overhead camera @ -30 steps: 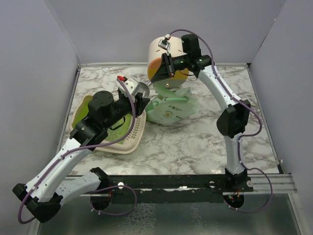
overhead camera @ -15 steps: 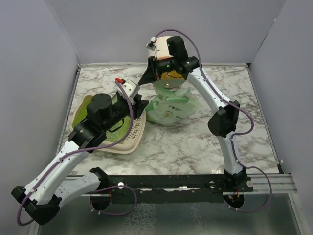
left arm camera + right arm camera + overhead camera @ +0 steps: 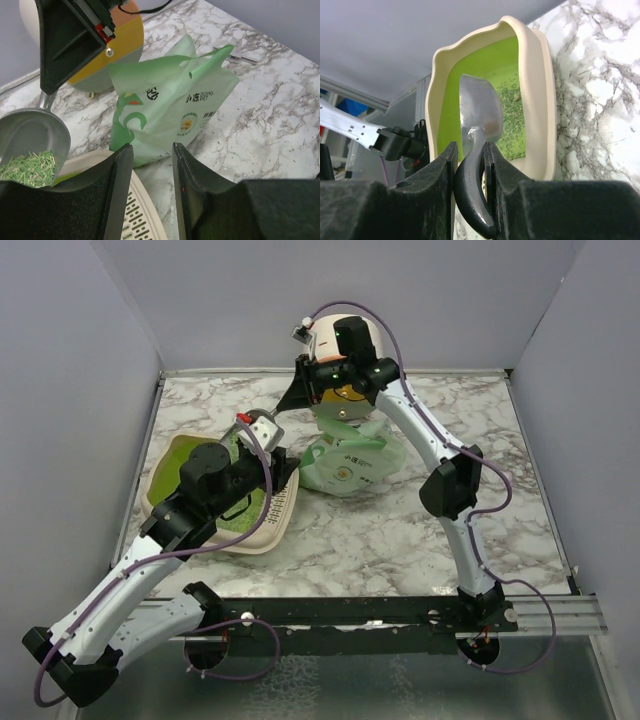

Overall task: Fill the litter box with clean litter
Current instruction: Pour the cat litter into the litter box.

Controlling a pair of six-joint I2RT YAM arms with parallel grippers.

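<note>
The litter box (image 3: 255, 543) is sitting by the desk's (image 3: 400, 530) left edge; my left jaws are hovering well above its rim. My right jaws, clenching the scoop (image 3: 31, 137), are swinging it leftward from the bag (image 3: 345, 465), bringing clean litter (image 3: 27, 167) over the box.

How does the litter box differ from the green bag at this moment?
The litter box is a rigid cream tray, lime-green inside; the bag is soft mint-green plastic with dark print. The litter box lies open-topped with green litter scattered inside; the bag slumps crumpled, contents unseen. Both rest on the marble table.
</note>
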